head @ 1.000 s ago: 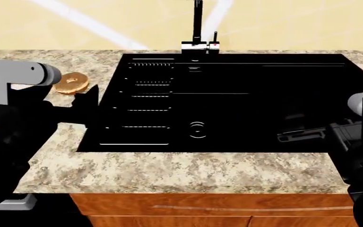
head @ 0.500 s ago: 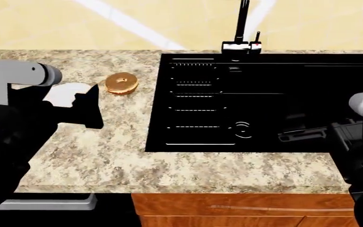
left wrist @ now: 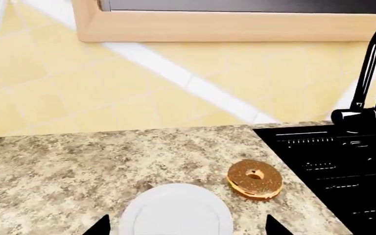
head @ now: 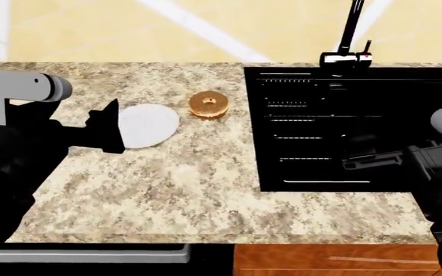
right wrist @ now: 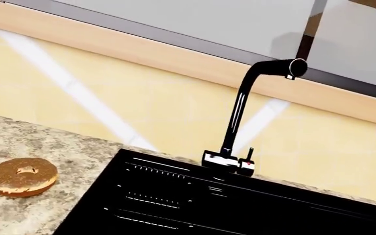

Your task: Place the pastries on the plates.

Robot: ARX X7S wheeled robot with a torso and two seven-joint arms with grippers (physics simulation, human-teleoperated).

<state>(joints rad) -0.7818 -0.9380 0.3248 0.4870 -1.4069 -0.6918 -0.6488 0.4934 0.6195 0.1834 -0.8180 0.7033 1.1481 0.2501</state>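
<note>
The pastry is not plated yet: one golden doughnut (head: pixel 209 104) lies on the counter (head: pixel 167 184) just beside the empty white plate (head: pixel 148 125). Left gripper (head: pixel 107 132) hovers spread and empty; the right's state cannot be told.

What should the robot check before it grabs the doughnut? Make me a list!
1. Golden-brown speckled ring doughnut in sight on the granite counter: ok.
2. Round white plate bare and ready: ok.
3. Doughnut clear of the black sink: ok.
4. Left gripper open: ok, fingertips spread in the left wrist view.
5. Left gripper over the doughnut: not ok, it sits beside the plate.
6. Right gripper open: cannot tell.
</note>
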